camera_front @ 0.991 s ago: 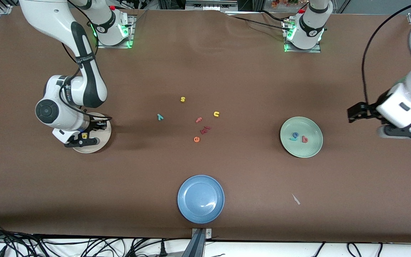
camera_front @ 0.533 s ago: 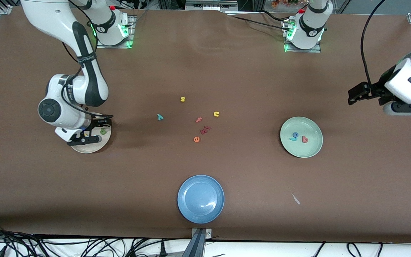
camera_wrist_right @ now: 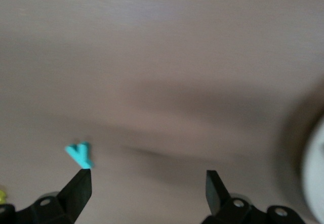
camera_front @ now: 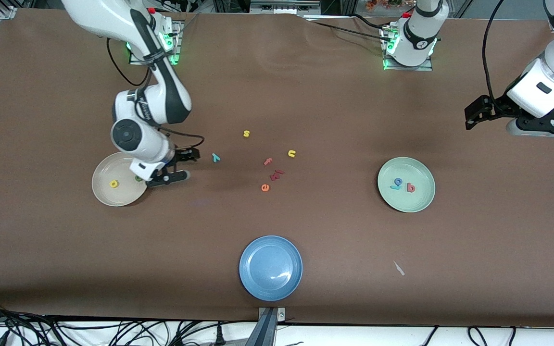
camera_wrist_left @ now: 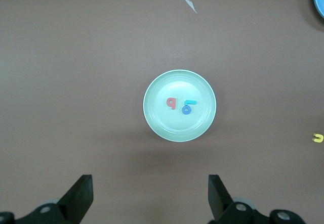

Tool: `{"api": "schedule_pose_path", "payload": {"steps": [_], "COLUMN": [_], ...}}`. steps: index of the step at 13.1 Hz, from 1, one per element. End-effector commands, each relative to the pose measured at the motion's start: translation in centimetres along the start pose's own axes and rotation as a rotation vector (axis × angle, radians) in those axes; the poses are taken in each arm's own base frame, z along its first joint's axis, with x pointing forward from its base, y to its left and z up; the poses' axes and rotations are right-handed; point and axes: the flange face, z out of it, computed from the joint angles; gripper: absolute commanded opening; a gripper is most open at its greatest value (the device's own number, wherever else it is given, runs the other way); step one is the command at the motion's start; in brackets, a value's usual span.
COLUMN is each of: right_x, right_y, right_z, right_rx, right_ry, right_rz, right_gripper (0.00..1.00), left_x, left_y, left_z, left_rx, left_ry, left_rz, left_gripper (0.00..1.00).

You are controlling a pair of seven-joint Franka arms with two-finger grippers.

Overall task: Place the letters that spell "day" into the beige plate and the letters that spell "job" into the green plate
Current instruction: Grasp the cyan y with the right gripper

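The beige plate (camera_front: pixel 108 194) holds the yellow a (camera_front: pixel 113 183) and the green d (camera_front: pixel 138 178), which my right arm partly covers. My right gripper (camera_front: pixel 188 165) (camera_wrist_right: pixel 148 183) hangs open and empty over the bare table between that plate and the teal y (camera_front: pixel 215 157) (camera_wrist_right: pixel 79 154). The green plate (camera_front: pixel 419 202) (camera_wrist_left: pixel 167 125) holds the blue o (camera_front: pixel 397 181) (camera_wrist_left: pixel 186 109), teal j (camera_front: pixel 395 187) (camera_wrist_left: pixel 191 102) and red b (camera_front: pixel 410 188) (camera_wrist_left: pixel 171 102). My left gripper (camera_front: pixel 472 117) (camera_wrist_left: pixel 150 193) waits open and empty, raised over the table at the left arm's end.
Loose letters lie mid-table: yellow s (camera_front: pixel 246 133), yellow u (camera_front: pixel 291 154) (camera_wrist_left: pixel 317 138), salmon f (camera_front: pixel 268 161), orange e (camera_front: pixel 264 187) and a red piece (camera_front: pixel 277 174). A blue plate (camera_front: pixel 270 267) sits nearest the front camera. A white scrap (camera_front: pixel 398 268) (camera_wrist_left: pixel 190 3) lies beside it.
My right gripper opened, left the green d in the beige plate and swung off the plate toward the teal y. The left arm drew back from the green plate.
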Motion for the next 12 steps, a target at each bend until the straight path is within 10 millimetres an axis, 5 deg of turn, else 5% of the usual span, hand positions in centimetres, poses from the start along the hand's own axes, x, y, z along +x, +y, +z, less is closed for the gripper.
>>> {"api": "schedule_pose_path", "payload": {"steps": [1, 5, 8, 12], "right_x": [-3.8, -5.7, -5.7, -5.5], "right_y": [-2.5, -5.8, -6.4, -7.4], "right_z": [1.9, 3.8, 5.4, 6.1], "right_rx": [0.017, 0.008, -0.01, -0.031], "right_ry": [0.104, 0.097, 0.108, 0.117], "right_rz": [-0.026, -0.094, -0.129, -0.177], "right_gripper": [1.0, 1.0, 0.99, 0.86], "left_x": [0.1, 0.2, 0.3, 0.0], "left_y": [0.5, 0.2, 0.3, -0.6], "left_z": [-0.5, -0.4, -0.7, -0.3], "left_rx": [0.014, 0.014, 0.009, 0.008], "left_ry": [0.002, 0.001, 0.008, -0.023], "left_rz": [0.025, 0.03, 0.031, 0.017], "left_gripper": [1.0, 1.0, 1.0, 1.0]}}
